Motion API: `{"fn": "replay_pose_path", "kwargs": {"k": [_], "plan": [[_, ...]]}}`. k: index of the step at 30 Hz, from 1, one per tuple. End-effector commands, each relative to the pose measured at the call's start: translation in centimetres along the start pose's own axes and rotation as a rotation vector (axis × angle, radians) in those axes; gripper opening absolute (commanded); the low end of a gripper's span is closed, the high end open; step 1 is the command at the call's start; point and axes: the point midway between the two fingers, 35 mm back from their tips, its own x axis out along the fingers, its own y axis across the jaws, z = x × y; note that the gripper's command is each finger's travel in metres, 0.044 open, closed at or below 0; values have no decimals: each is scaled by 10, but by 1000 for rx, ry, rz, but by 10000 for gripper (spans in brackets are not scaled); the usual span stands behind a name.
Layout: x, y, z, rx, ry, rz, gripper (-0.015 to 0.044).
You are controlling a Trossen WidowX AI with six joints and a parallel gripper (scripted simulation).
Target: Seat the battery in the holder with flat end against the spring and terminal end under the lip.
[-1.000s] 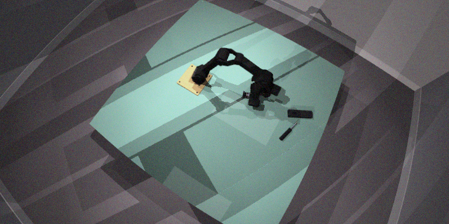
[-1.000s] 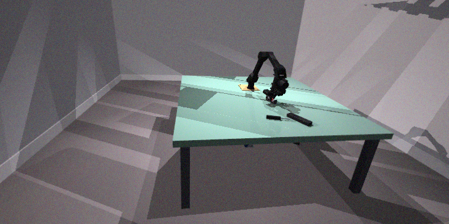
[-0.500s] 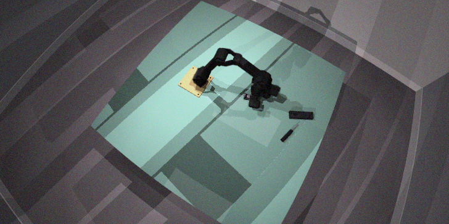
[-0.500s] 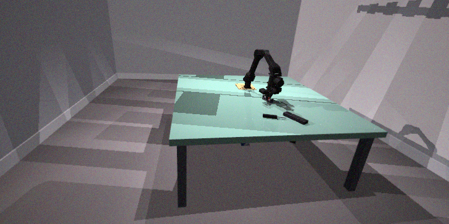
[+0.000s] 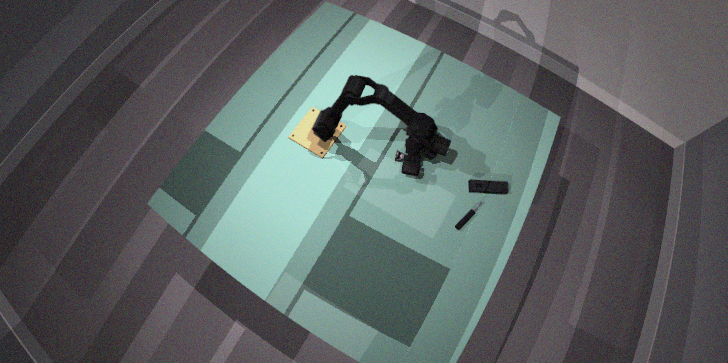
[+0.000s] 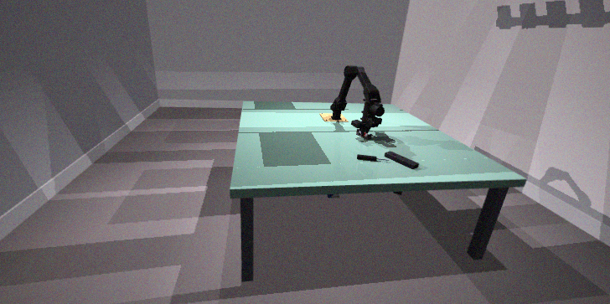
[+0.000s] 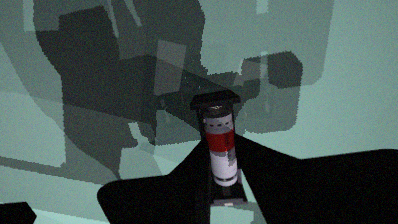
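Observation:
The battery [image 7: 223, 162], white with a red band and a grey upper part, lies lengthwise between the black walls of the holder [image 7: 215, 100] in the wrist view. Its upper end is beside the holder's wide black end wall; its lower end is near the other end piece. My gripper [image 7: 219, 139] [image 6: 364, 132] is shut on the battery, with a dark finger along each side. The fingers hide the holder's sides. Spring, lip contact and whether the battery is fully down cannot be made out. In the top view the arm hides most of this.
A long black block [image 5: 488, 186] [image 6: 400, 159] and a black-handled screwdriver [image 5: 465, 219] [image 6: 366, 157] lie on the table, on the side away from the arm's base. The arm stands on a yellow plate [image 5: 301, 131] [image 6: 327, 116]. Shadows cross the green table [image 5: 264, 217] [image 6: 298, 177].

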Motion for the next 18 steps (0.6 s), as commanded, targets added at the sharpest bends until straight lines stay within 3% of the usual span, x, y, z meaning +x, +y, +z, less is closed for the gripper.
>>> {"fn": "replay_pose_path", "kwargs": {"k": [1,18], "plan": [[0,1,1,-7,-29,3,76],[1,1,-8,-8,-43,0,76]]}}
